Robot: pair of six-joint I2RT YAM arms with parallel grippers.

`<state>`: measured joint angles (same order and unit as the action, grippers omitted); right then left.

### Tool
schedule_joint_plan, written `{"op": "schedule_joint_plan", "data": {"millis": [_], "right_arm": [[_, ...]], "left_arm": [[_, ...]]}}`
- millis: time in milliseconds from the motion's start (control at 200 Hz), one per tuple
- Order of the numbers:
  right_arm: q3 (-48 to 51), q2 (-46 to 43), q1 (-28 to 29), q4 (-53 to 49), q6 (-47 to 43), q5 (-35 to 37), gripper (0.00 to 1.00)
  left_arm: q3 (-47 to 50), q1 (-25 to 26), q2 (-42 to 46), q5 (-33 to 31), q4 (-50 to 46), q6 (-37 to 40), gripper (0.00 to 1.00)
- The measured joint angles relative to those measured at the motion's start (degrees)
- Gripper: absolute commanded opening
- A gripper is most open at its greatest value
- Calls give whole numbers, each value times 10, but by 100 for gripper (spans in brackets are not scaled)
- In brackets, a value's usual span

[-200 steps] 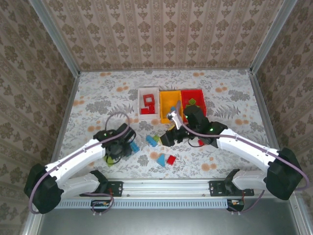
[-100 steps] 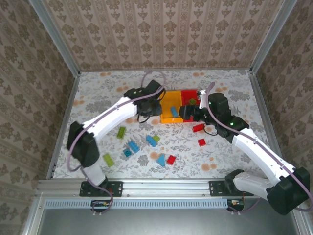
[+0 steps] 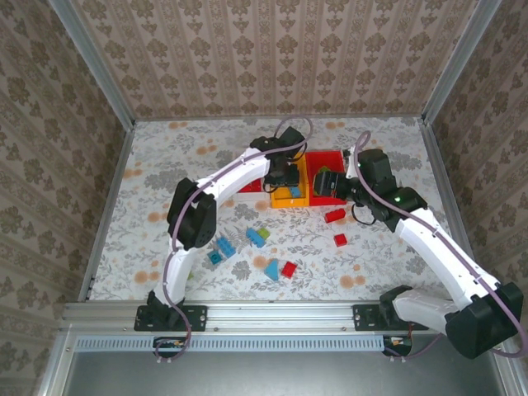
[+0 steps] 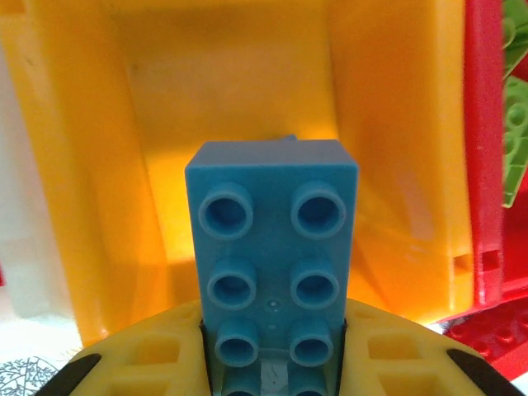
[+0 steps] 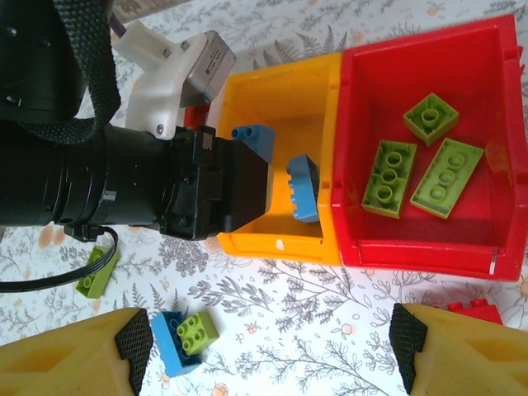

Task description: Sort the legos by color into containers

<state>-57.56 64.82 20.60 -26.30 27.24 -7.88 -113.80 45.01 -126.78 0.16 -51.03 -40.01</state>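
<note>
Now the left fingers (image 4: 165, 363) pinch a blue brick (image 4: 272, 264) by its near end, one finger on each long side. Its long axis runs straight out from the fingers, studs toward the wrist camera. Directly beyond the brick's far end lies the yellow bin (image 4: 396, 124), so the brick hangs over the bin's open floor. The next move looks like a plain release rather than any further travel. One blue brick (image 5: 301, 188) already lies in that bin, just ahead of the fingers.

To the right of the left fingers the red bin (image 5: 371, 91) touches the yellow one wall to wall and holds three green bricks (image 5: 388, 177). A drop drifting that way would land in the wrong colour.

The right fingers (image 5: 82, 355) are spread wide and hold nothing, hovering above the table (image 5: 330, 297) just short of the bins' near walls. Below them sits a blue brick with a green one on it (image 5: 186, 334). Loose red bricks (image 3: 334, 216) lie nearer this arm, so they seem its likely pick.
</note>
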Motion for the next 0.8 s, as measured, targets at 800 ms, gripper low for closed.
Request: {"op": "schedule_joint_plan", "data": {"millis": [800], "right_arm": [[-3, 20, -1, -33, -26, 5, 79]], "left_arm": [[23, 4, 63, -2, 7, -3, 50]]}}
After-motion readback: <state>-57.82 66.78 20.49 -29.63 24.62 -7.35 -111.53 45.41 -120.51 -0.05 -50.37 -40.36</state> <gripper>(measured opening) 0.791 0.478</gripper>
